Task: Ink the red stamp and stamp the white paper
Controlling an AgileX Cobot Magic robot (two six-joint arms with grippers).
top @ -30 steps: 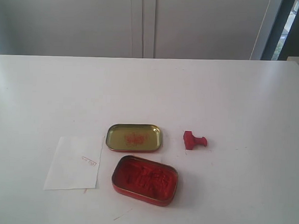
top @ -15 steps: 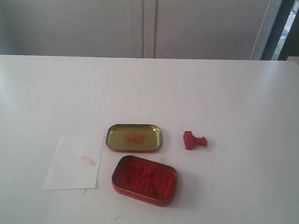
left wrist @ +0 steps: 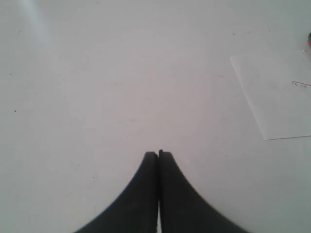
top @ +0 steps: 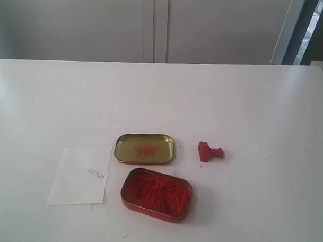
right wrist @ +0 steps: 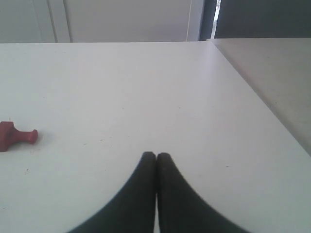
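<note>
The red stamp [top: 209, 152] lies on its side on the white table, to the right of the tins; the right wrist view shows the same stamp [right wrist: 14, 136] well away from my right gripper [right wrist: 156, 154]. That gripper is shut and holds nothing. The white paper [top: 79, 176], carrying a faint red mark, lies flat at the front left, and the left wrist view catches one corner of the paper [left wrist: 279, 97]. My left gripper [left wrist: 158, 153] is shut and empty over bare table, apart from the paper. Neither gripper appears in the exterior view.
An open red tin of ink paste [top: 157, 194] sits at the front middle. Its gold-lined lid [top: 144, 148] lies just behind it, smeared with red. The table's right edge [right wrist: 252, 92] runs beside a second surface.
</note>
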